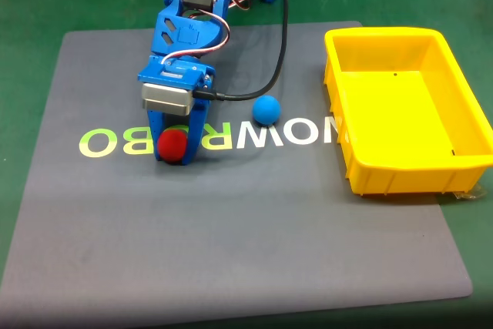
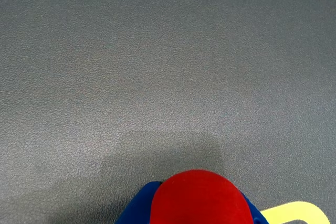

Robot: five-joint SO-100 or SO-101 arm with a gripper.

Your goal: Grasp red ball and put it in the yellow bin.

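Now, fingers: down on the mat, closed round the red ball.
Red ball: on mat, left of blue ball.
Yellow bin: far right, w/ nothing inside.

On the mat over the worktop: ball at left in the fixed view, between the fingers of the gripper; second ball to its right, further back; bin at far right, well apart.
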